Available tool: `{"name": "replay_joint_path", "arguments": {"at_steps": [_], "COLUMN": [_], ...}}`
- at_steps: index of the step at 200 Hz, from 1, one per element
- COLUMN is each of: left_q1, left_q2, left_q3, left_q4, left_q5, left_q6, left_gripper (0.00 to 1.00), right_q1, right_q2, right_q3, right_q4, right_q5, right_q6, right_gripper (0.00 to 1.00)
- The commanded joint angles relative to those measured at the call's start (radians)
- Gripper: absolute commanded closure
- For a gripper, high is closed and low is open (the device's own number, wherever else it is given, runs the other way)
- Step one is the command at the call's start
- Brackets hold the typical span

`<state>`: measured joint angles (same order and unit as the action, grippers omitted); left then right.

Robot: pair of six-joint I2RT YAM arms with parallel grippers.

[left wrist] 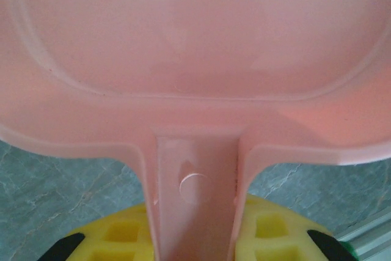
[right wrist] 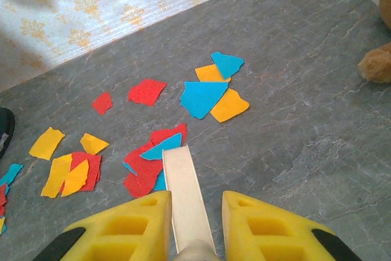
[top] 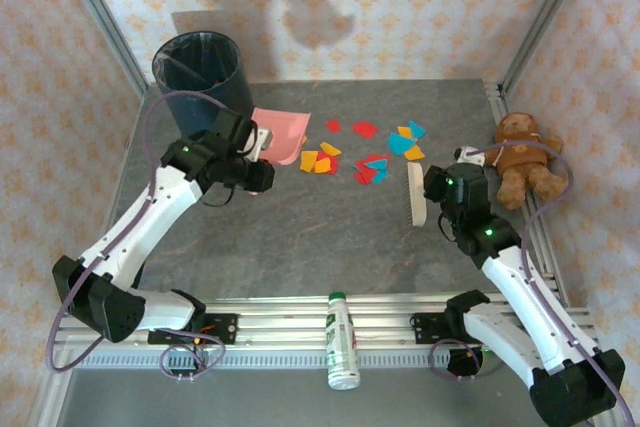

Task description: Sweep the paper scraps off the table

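Paper scraps (top: 366,129), multicoloured, lie between left claw (left wrist: 197,242), reaching far, gripping pink plastic dustpan (left wrist: 195,59), and right claw (right wrist: 195,224) clamping cream brush (right wrist: 183,181).

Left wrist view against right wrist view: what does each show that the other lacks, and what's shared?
Left wrist: the pink dustpan, its handle held by the left gripper. Right wrist: the paper scraps, a flat cream tool held by the right gripper, and part of a teddy bear. Shared: the grey table and yellow fingers.
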<state>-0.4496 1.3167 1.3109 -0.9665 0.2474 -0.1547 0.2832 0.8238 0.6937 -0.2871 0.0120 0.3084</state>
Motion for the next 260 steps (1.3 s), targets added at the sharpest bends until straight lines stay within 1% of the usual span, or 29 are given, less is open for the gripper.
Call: {"name": "replay_joint_path", "arguments": {"at_steps": [1,34,62,113,160,177,204,260], "left_q1": [-0.027,-0.053,-0.072,-0.099,-0.106,-0.108,-0.109,-0.126], "left_q2": [-0.033,-0.037,-0.035,-0.026,-0.024,-0.027,-0.027,-0.005], "left_q3": [-0.024,-0.069,-0.087,-0.105,-0.113,-0.120,-0.123,-0.108], "left_q4": [-0.021,-0.002,0.009,0.016,0.007,0.005,0.000,-0.028], "left_q5": [-0.091,-0.104,-0.109,-0.113,-0.119,-0.123,-0.118,-0.112], "left_q6": [0.033,0.037,0.031,0.022,0.025,0.029,0.028,0.046], "left_gripper": [1.00,1.00,1.00,1.00,1.00,1.00,1.00,1.00], "right_q1": [-0.039,-0.096,-0.132,-0.177,-0.179,-0.179,-0.179,-0.179], "right_q2": [0.040,0.161,0.279,0.513,0.690,0.727,0.752,0.690], "right_q3": [0.028,0.071,0.121,0.210,0.295,0.299,0.298,0.262], "right_q4": [0.111,0.224,0.326,0.467,0.495,0.499,0.453,0.296], "right_q5": [-0.104,-0.241,-0.326,-0.407,-0.454,-0.441,-0.394,-0.294], "right_q6": [0.040,0.085,0.133,0.248,0.296,0.307,0.306,0.257], "right_gripper": [1.00,1.00,1.00,1.00,1.00,1.00,1.00,1.00]}}
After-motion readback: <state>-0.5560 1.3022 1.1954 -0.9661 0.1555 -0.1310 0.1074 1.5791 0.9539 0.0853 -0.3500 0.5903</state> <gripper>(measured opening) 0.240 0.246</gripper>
